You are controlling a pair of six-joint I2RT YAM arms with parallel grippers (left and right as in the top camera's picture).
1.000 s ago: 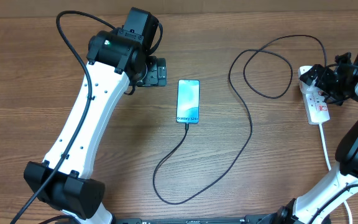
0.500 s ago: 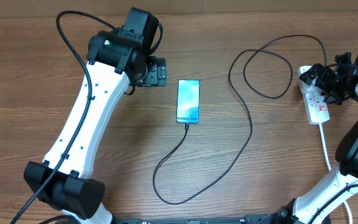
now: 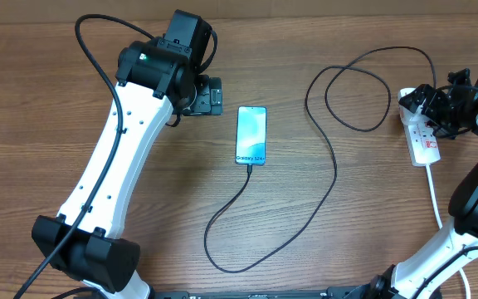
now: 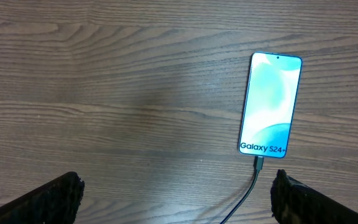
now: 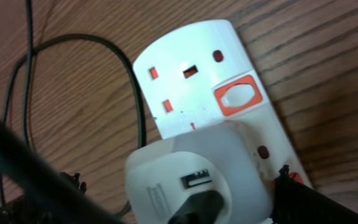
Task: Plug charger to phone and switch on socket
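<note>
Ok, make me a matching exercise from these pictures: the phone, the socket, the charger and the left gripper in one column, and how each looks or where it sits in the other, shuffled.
Things:
1. phone
2. socket
3. charger
4. left gripper

Descriptions:
A. white, at the far right
B. open and empty, just left of the phone's top end
C. lying flat, screen lit blue-teal
D. black, thin and looping, one end at the phone's bottom edge

Pairs: 1-C, 2-A, 3-D, 4-B
</note>
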